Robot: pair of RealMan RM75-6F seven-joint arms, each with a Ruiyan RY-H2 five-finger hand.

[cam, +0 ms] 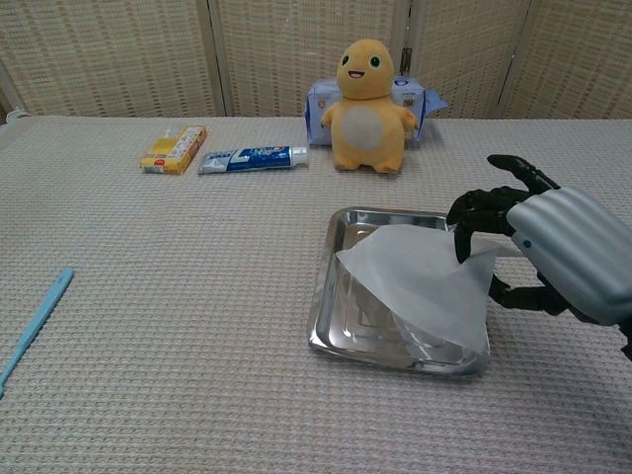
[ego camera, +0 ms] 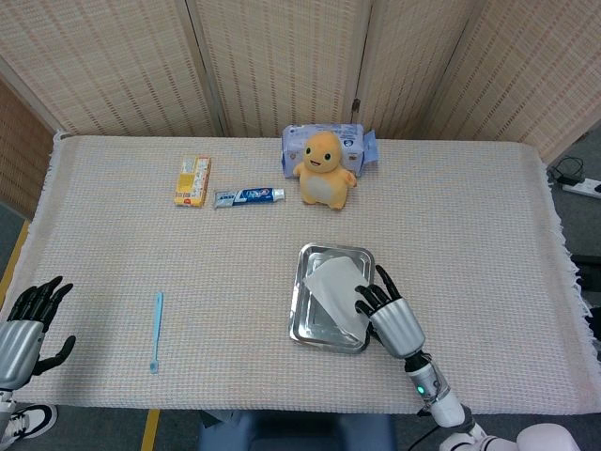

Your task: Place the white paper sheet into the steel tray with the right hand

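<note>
Chest view: my right hand (cam: 558,259) pinches the right edge of the white paper sheet (cam: 420,284), which drapes over the steel tray (cam: 331,286) and hides most of its floor and right rim. My wrist is cut off at the frame edge. Head view: my left hand (ego camera: 26,321) lies off the surface, fingers spread, holding nothing.

Plush toy (cam: 366,91) stands behind steel tray (cam: 330,296); light-blue stick on cloth left of tray.
</note>
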